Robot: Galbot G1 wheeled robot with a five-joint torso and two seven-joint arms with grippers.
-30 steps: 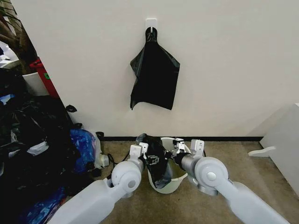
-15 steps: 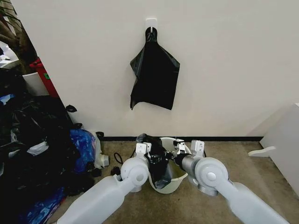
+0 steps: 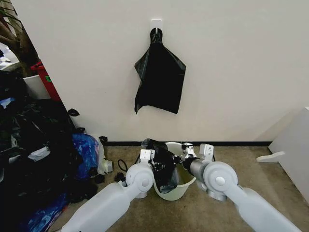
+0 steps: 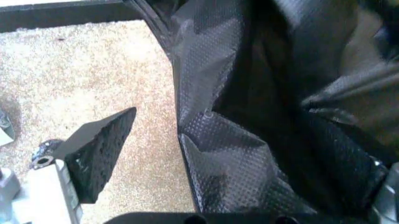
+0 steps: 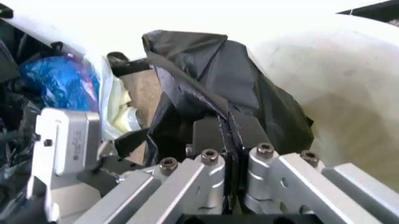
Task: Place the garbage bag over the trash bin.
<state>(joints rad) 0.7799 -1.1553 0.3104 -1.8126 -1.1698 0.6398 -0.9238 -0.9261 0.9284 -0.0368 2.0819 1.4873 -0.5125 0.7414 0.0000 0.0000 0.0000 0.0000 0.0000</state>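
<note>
Against the white wall, on tan carpet, the bin stands with the bag draped over its left rim. The right gripper has its fingers clamped on the bag; the left gripper, just beside, has its fingers apart.

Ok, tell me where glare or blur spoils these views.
Head view: even light, sharp; the garbage bag on the trash bin reads as flat black. Left wrist view: soft throughout, bag texture still legible. Right wrist view: bin wall and background blown out white; right gripper nearly sharp.
</note>
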